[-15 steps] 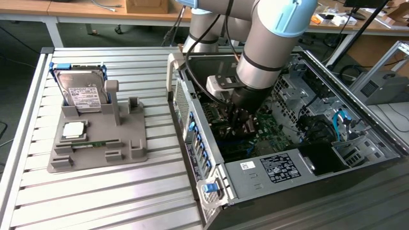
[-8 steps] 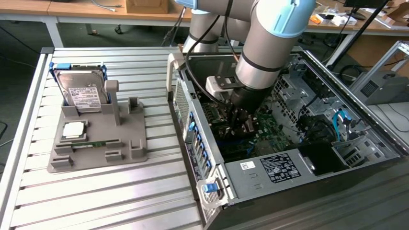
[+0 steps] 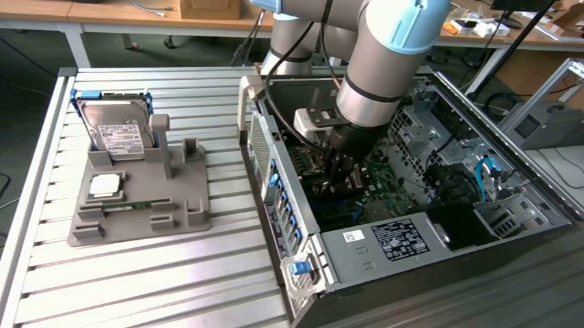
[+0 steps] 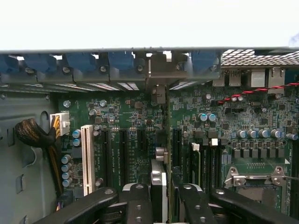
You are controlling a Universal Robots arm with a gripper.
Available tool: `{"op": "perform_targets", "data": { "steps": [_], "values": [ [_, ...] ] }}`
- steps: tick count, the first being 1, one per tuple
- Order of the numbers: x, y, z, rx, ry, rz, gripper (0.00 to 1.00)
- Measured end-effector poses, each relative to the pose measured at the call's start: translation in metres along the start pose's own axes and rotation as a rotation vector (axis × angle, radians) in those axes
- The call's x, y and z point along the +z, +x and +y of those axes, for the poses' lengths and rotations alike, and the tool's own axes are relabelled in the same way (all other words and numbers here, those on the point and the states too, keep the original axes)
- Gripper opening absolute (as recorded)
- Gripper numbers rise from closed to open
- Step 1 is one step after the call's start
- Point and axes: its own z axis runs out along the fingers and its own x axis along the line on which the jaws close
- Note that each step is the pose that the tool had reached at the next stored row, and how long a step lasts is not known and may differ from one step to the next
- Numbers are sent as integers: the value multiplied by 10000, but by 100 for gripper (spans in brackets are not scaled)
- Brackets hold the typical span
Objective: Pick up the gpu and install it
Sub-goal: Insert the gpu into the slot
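From my remote station I see a grey parts holder (image 3: 137, 205) near the left edge of the slatted metal table (image 3: 119, 287), as the exterior view shows it. A silver, white-labelled hard drive (image 3: 119, 133) in a blue frame leans at the holder's far end; a square silver processor (image 3: 105, 184) lies flat below it, and a slim green memory stick (image 3: 137, 205) lies on edge just beside that. An open computer case (image 3: 411, 205) occupies the table's right side, blue latches (image 3: 283, 205) along its near wall. Inside, my wrist view shows a green motherboard (image 4: 233, 116), a white expansion slot (image 4: 87, 158) and a bundle of sleeved cables (image 4: 32, 135).
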Motion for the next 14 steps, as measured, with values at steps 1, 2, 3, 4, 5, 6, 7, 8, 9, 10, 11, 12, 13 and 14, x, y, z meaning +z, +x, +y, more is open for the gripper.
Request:
{"op": "perform_targets", "data": {
  "steps": [1, 2, 3, 4, 5, 6, 7, 8, 9, 10, 11, 12, 13, 14],
  "values": [
    [-8, -1, 0, 0, 4, -8, 27],
    [-16, 0, 0, 0, 0, 1, 27],
    [-22, 0, 0, 0, -1, 7, 27],
    [-25, 1, 1, 0, -4, 13, 27],
    [-25, 1, 1, 5, -3, 12, 27],
    [-24, 1, 0, 18, -3, 13, 27],
    [-24, 2, 0, 33, -3, 14, 27],
    [-25, 4, 1, 53, -3, 16, 27],
    [-25, 6, 1, 69, -3, 18, 27],
    [-25, 6, 1, 83, -3, 20, 27],
    [-25, 7, 1, 98, -3, 22, 27],
    [-25, 7, 1, 112, -3, 23, 27],
    [-25, 7, 1, 127, -3, 24, 27],
    [-25, 7, 1, 141, -3, 26, 27]
  ]
}}
